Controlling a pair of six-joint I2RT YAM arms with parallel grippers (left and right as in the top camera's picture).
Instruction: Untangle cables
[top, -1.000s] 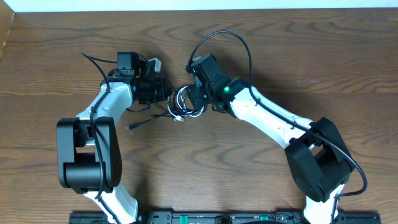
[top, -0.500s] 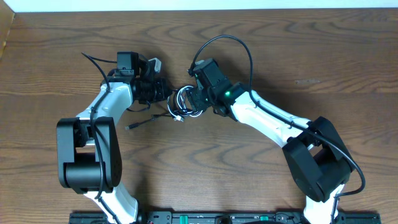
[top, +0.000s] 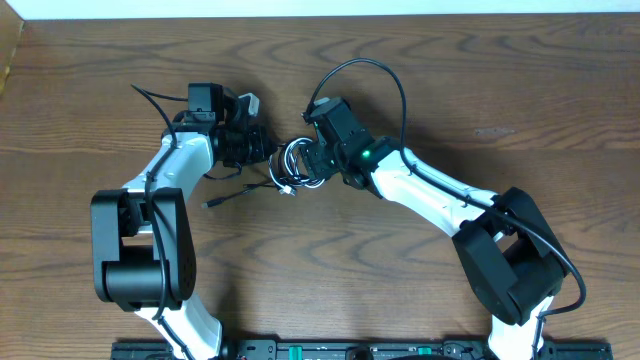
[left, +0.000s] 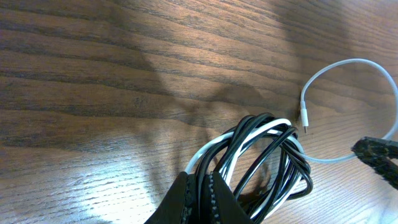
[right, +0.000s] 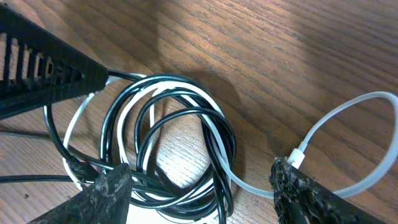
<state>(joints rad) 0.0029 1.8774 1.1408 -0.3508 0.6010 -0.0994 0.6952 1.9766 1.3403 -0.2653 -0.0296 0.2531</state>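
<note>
A dark brown wood-grain surface (top: 520, 90) fills nearly the whole overhead view. Beyond its far edge runs a thin pale strip (top: 320, 8) of the room, too narrow to make out. The cables (top: 300, 165) lie in a tangled coil of black and white loops between the two tools. The left tool (left: 200, 186) is pinched shut on a single black strand at the coil's edge. The right tool (right: 199, 183) stands wide apart, straddling most of the coil and gripping nothing. A white cord (left: 356, 61) arcs out of the coil, its plug on the wood just beside one right-tool finger.
</note>
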